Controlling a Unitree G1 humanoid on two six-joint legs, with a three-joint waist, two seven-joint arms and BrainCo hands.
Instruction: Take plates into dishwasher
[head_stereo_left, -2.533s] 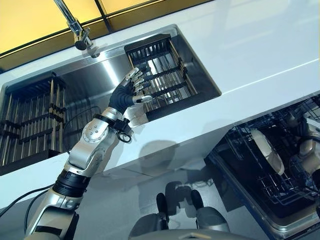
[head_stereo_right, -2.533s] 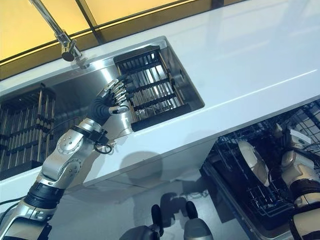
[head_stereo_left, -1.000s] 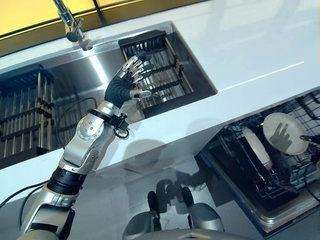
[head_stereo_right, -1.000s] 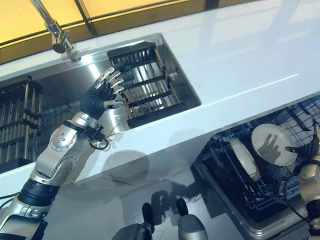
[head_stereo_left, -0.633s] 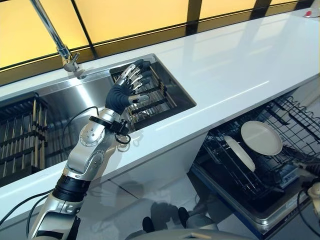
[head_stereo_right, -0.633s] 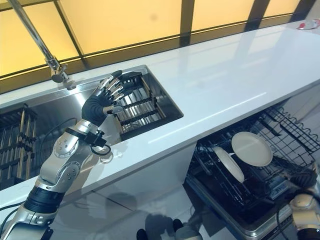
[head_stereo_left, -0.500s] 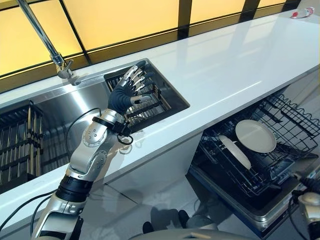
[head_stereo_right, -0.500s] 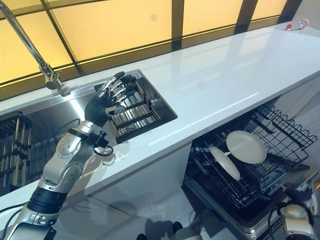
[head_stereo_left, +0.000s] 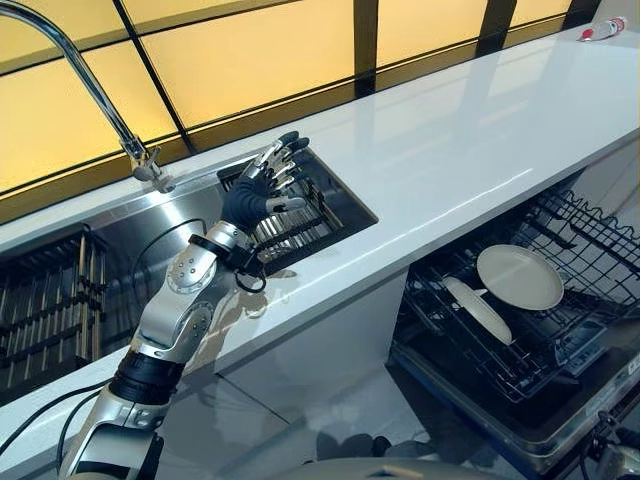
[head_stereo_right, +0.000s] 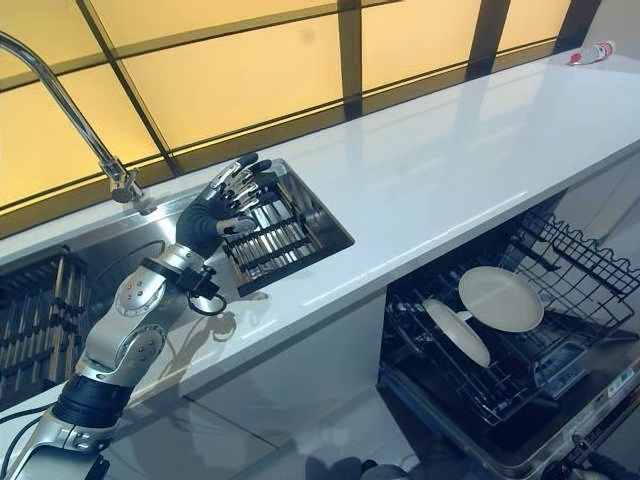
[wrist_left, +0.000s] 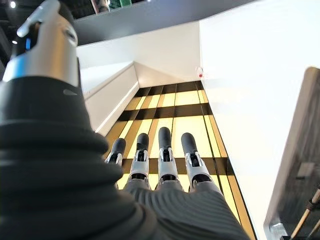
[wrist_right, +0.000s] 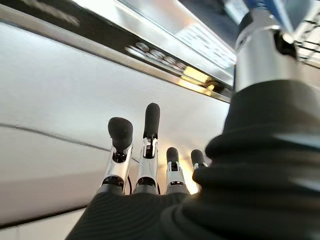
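Two plates (head_stereo_left: 520, 277) are seen in the dishwasher rack (head_stereo_left: 590, 240). The left hand (head_stereo_left: 256, 196) is raised over the sink rack (head_stereo_left: 300, 225), fingers (wrist_left: 165, 150) straight, empty; right hand (wrist_right: 145, 165) likewise open. The dishwasher door must be closed next.

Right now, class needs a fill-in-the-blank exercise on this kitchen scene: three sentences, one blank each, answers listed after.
1. The dishwasher rack holds ____ plates.
2. The left hand hovers over the ____, fingers straight.
3. The flat plate lies to the ____ of the tilted plate.

Missing words: two; sink; right
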